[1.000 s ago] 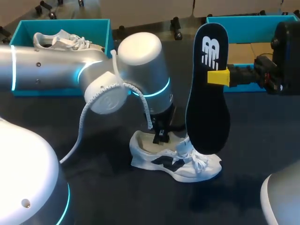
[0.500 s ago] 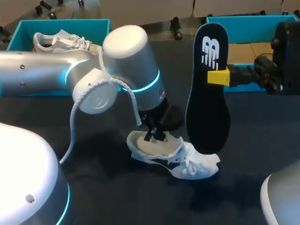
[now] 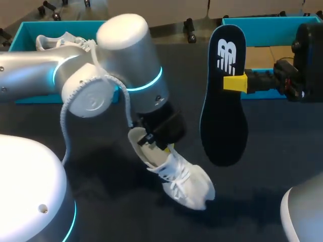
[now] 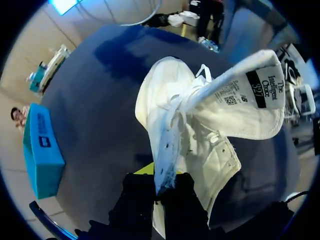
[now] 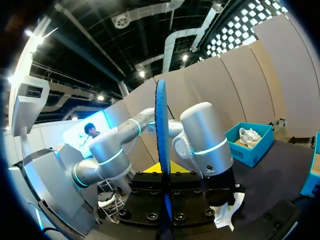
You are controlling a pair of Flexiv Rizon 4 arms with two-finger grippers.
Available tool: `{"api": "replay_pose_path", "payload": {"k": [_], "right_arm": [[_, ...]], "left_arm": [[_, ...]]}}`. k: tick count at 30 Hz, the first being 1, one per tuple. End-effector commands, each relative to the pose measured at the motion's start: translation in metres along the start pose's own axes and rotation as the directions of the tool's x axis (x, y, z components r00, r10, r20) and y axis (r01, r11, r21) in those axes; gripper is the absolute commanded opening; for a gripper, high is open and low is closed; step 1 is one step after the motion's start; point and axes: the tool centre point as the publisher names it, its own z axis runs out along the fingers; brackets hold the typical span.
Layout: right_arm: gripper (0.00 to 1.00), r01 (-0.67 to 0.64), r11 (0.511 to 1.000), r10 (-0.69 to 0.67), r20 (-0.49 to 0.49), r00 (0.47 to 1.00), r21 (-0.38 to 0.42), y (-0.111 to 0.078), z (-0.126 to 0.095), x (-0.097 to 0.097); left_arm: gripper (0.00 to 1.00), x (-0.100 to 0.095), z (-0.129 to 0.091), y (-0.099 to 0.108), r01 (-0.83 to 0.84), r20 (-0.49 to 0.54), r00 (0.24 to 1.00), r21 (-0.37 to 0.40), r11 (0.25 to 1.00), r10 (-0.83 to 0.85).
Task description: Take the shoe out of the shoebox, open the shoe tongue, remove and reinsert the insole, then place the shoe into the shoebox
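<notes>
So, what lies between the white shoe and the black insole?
Nothing. In the head view, only bare dark table shows in the gap between the shoe and the insole.

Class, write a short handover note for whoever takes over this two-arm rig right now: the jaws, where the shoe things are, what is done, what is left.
Left jaws: shut on the upper edge beside the laces of the white shoe, which hangs tilted toe-down over the table. Its tongue is pulled open.
Right jaws: shut on the dark insole, held upright beside the shoe.
Boxes: the blue box behind the right arm shows no shoe. The other blue box holds a second shoe.
Done: shoe out, tongue open, insole removed.
To do: put the insole back in, then place the shoe in its box.
</notes>
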Motion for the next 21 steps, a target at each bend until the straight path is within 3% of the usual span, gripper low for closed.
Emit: {"api": "replay_pose_path", "payload": {"k": [1,9,21], "right_arm": [[0.0,-0.002,1.0,0.002,0.006,1.0,0.0,0.002,0.006,0.003],[0.0,-0.002,1.0,0.002,0.006,1.0,0.0,0.002,0.006,0.003],[0.0,-0.002,1.0,0.002,0.006,1.0,0.0,0.002,0.006,0.003]], "left_arm": [[0.0,0.029,-0.028,0.004,-0.195,0.022,0.981,0.031,0.98,0.194],[0.0,0.05,-0.032,-0.011,-0.425,0.067,0.904,0.023,0.905,0.422],[0.0,0.05,-0.032,-0.011,-0.425,0.067,0.904,0.023,0.905,0.422]]}}
